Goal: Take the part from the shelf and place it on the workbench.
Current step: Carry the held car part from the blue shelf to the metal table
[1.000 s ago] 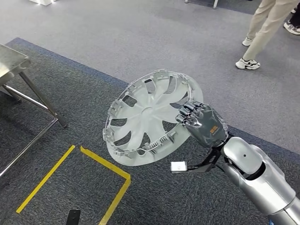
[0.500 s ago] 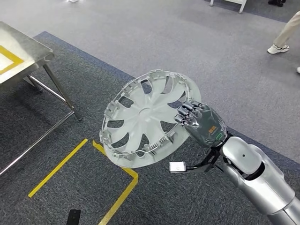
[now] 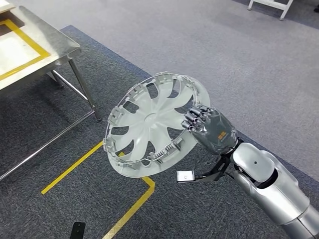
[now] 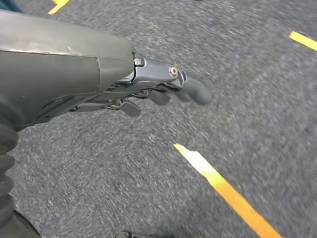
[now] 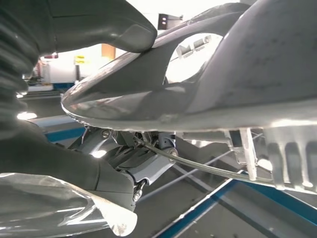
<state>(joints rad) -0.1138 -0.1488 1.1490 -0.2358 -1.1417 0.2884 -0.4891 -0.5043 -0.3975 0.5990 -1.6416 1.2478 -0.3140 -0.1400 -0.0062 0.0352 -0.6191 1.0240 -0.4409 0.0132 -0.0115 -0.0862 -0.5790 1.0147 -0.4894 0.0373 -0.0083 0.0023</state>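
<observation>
Carpet [image 3: 233, 59] is lying under the right hand [image 3: 209, 128] gripping the hubcap [image 3: 150, 124]; left hand [image 4: 112, 84] is hanging empty, fingers apart, in its wrist view.

The right arm [image 3: 270, 186] is a smooth silver shell with a rounded joint cover bearing a small dark screw. Its hand [image 3: 211, 128] is dark grey with darker ribbed fingers and a small orange marking on its back. Black cables run from the wrist to a small white camera block [image 3: 186, 176]. The left hand [image 4: 112, 74] is a matte grey casing with a ribbed cover, silver screws and dark rounded fingers.
</observation>
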